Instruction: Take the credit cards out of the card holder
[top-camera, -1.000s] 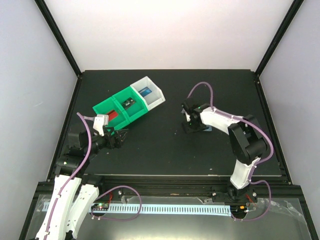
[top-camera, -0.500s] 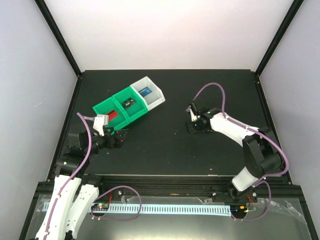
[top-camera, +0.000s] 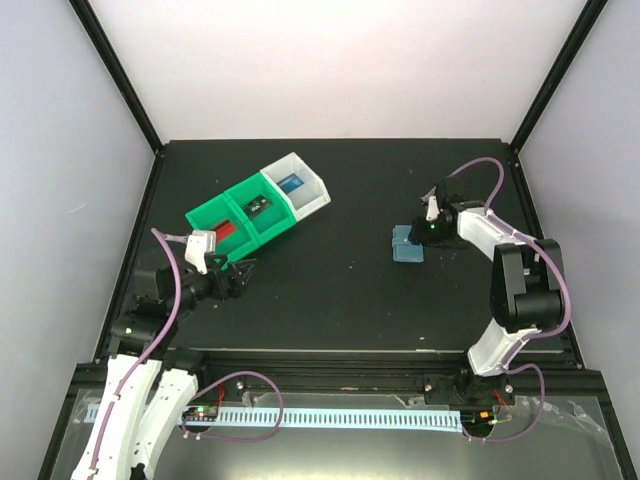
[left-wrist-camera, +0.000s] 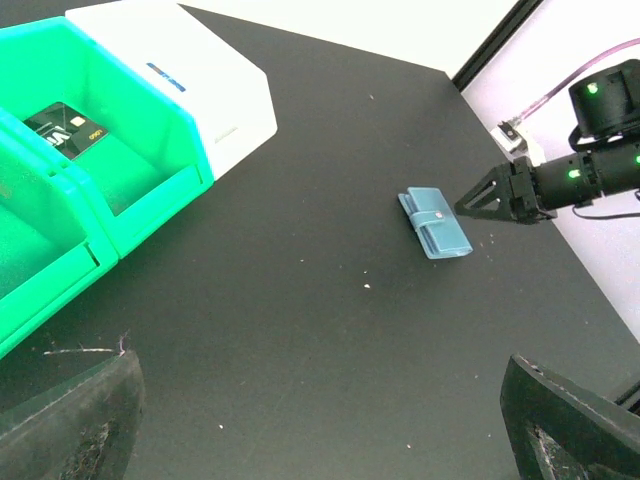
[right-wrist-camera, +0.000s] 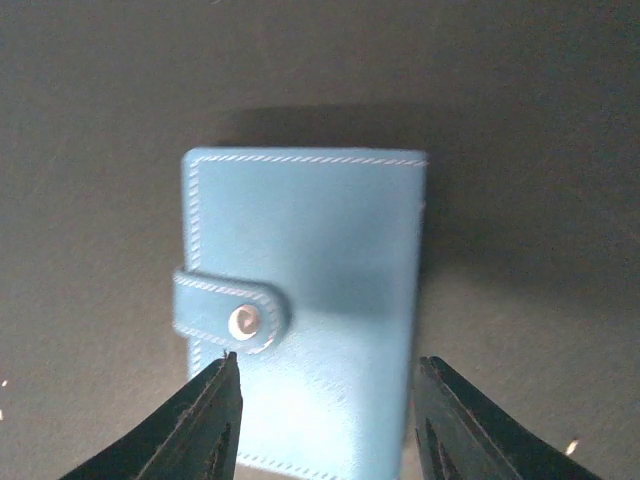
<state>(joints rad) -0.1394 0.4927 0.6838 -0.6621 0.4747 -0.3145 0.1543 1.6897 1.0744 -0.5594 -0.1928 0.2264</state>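
The card holder (top-camera: 405, 245) is a blue sleeve lying flat and closed on the black table, its snap strap (right-wrist-camera: 228, 312) fastened. My right gripper (top-camera: 424, 234) hovers at its right edge with the jaws apart, about as wide as the holder (right-wrist-camera: 305, 250), holding nothing. Seen from the left wrist, the right gripper (left-wrist-camera: 463, 207) points at the holder (left-wrist-camera: 437, 222) from the right. A red card (top-camera: 226, 230), a black card (top-camera: 257, 205) and a blue card (top-camera: 291, 184) lie in the bins. My left gripper (top-camera: 237, 275) is wide open and empty near the green bins.
Two joined green bins (top-camera: 203, 216) and a white bin (top-camera: 316, 199) sit at the back left; in the left wrist view the green bin (left-wrist-camera: 160, 190) holds the black card (left-wrist-camera: 65, 128). Black frame rails edge the table.
The right arm swung right and back, uncovering the card holder it had been over, and its jaws narrowed. The left arm barely moved.
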